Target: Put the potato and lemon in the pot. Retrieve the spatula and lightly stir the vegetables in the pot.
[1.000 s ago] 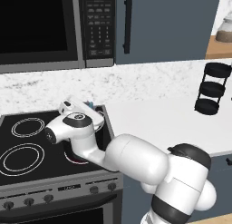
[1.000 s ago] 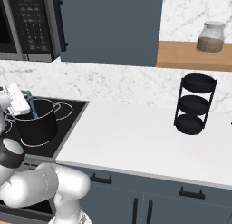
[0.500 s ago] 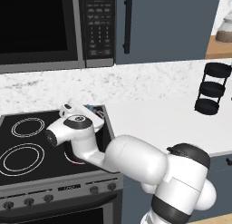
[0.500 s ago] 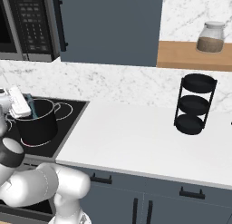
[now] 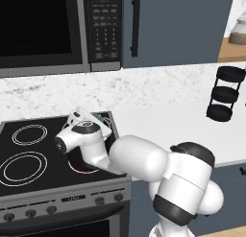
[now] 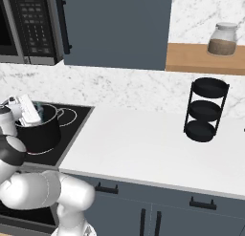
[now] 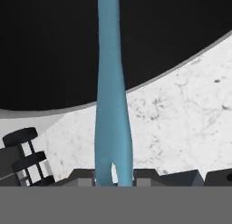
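The dark pot (image 6: 42,133) stands on the stove's right front burner. My gripper (image 7: 113,179) hangs just above its rim (image 7: 181,67), shut on the light-blue spatula (image 7: 111,105). In the hand view the spatula's slim handle runs from the fingertips up into the pot's black inside (image 7: 45,46). In the right base view the white hand (image 6: 26,111) tilts over the pot's near rim. A teal bit of the spatula (image 5: 99,117) peeks out beside the hand in the left base view. The potato and lemon are hidden; the pot's inside is too dark to make out.
Black cooktop with ring burners (image 5: 29,135) lies left of the pot, under a microwave (image 5: 48,29). The white marble counter (image 6: 139,139) stretches right to a black three-tier rack (image 6: 206,111). A glass jar (image 6: 223,39) sits on a wooden shelf above.
The hand with the spatula has shifted only slightly over the pot. The grip is unchanged.
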